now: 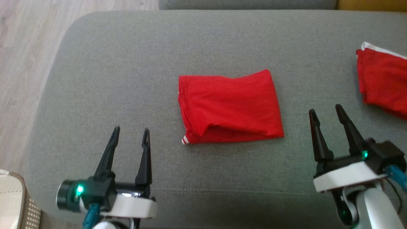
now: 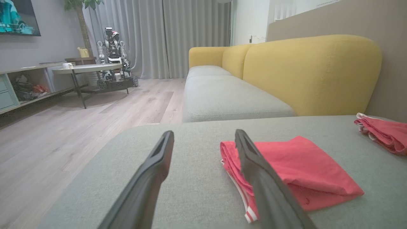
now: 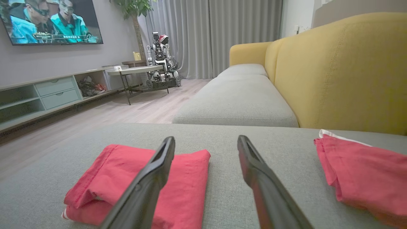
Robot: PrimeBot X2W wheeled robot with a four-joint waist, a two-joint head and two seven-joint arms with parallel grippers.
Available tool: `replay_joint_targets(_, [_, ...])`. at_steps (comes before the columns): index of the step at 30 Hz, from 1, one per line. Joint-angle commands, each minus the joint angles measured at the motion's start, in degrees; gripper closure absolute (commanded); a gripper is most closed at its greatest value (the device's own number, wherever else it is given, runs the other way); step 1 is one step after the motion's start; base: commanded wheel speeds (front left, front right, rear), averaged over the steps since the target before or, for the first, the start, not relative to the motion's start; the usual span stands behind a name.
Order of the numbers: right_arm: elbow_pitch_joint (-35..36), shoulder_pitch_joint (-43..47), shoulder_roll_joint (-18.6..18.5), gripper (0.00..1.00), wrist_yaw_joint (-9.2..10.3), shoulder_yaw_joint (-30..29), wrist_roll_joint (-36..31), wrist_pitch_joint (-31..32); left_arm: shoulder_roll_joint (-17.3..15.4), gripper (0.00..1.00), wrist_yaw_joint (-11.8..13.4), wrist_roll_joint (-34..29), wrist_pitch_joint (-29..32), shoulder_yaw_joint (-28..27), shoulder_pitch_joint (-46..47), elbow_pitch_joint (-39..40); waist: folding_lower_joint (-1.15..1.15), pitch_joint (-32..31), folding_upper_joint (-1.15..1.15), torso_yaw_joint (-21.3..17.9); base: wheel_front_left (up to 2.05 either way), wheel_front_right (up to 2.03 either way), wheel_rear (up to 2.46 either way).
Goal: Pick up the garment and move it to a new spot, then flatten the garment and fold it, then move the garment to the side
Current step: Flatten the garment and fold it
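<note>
- left gripper [image 1: 131, 128]: nearest, low over the seat's near-left part. Fingers spread, nothing between them, clear of any cloth.
- right gripper [image 1: 326, 108]: near-right, fingers spread as well, empty. Its tips sit a bit further up the seat than the left's.
- seat [image 1: 127, 57]: grey fabric cushion with rounded corners; both grippers are over its near part.
- garment [image 1: 229, 106]: red, folded to a rough rectangle, lying flat mid-seat. It's between the two grippers and just past their tips, touching neither, with similar gaps on both sides.
- garment's near-left corner shows white striped trim; the layers gape slightly along the near edge.
- left wrist view: garment lies to the right of the fingers, and the right finger overlaps its edge in the frame.
- right wrist view: garment lies to the left, and the left finger crosses it in the frame.
- second cloth [image 1: 381, 79]: red with a white edge, folded, at the seat's far-right, beyond the right gripper and well apart from the garment.
- further out: yellow sofa [image 2: 311, 73], wood floor [image 1: 19, 63], table [image 2: 86, 68], another robot [image 2: 113, 54], curtains [image 2: 178, 38], and a TV [image 3: 51, 19] that is on.
</note>
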State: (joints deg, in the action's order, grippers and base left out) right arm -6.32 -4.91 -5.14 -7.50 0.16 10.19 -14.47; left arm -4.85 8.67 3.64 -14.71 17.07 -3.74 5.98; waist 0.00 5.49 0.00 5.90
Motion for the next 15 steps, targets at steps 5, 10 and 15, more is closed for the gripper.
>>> replay_joint_targets(5, [5.4, 2.7, 1.1, 0.00, 0.01, 0.1, -2.4, -0.5, 0.7, 0.00, -0.8, -0.7, -0.3, -3.1, -1.5, 0.7, 0.00, -1.4, 0.00, 0.4, 0.00, 0.00, 0.00])
replay_joint_targets(10, [7.0, 5.1, 2.0, 0.00, 0.01, -1.3, -4.2, -0.5, 1.1, 0.00, -2.3, -0.6, -0.3, -4.0, -1.8, -0.1, 0.00, -2.2, 0.00, 0.6, 0.00, 0.00, 0.00])
replay_joint_targets(15, [7.2, 5.7, 2.2, 0.00, 0.01, -1.6, -4.2, -0.5, 1.2, 0.00, -3.4, -1.1, -0.3, -4.4, -1.8, -0.6, 0.00, -2.5, 0.00, 0.6, 0.00, 0.00, 0.00])
